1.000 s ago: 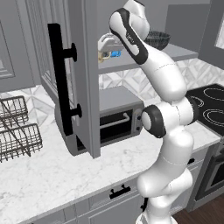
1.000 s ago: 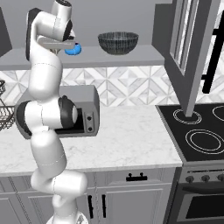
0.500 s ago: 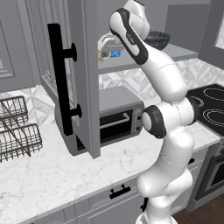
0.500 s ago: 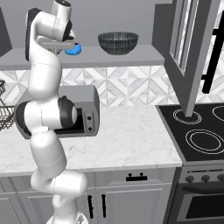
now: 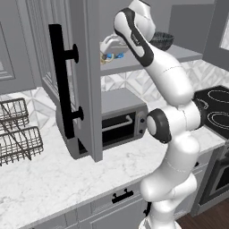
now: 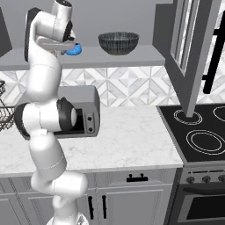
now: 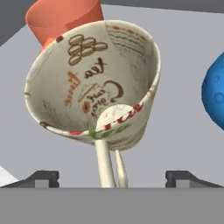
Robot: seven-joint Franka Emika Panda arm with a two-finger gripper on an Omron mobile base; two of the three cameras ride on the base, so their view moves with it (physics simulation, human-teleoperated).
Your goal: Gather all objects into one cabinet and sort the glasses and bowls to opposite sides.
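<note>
A cream mug (image 7: 94, 83) with printed writing stands upright on the grey shelf (image 7: 183, 57), mouth toward the camera. Its thin handle (image 7: 105, 164) points down between my fingertips (image 7: 41, 177). My gripper (image 7: 113, 177) is open, its fingers wide apart and clear of the handle. An orange cup (image 7: 61, 17) stands right behind the mug, and a bright-blue vessel (image 7: 215, 94) is at the right. From the base, my gripper (image 5: 108, 48) reaches onto the cabinet shelf (image 5: 188, 54) beside the blue vessel (image 6: 74, 49). The wide dark-grey bowl (image 6: 117, 42) stands further right on that shelf.
The cabinet door (image 5: 85, 89) with its black bar handle (image 5: 60, 80) stands open left of the arm. A second open door (image 6: 189, 52) hangs at the right. A toaster oven (image 5: 120, 120) sits under the shelf, a wire dish rack (image 5: 18, 134) to the left, and a stovetop (image 6: 202, 127) to the right.
</note>
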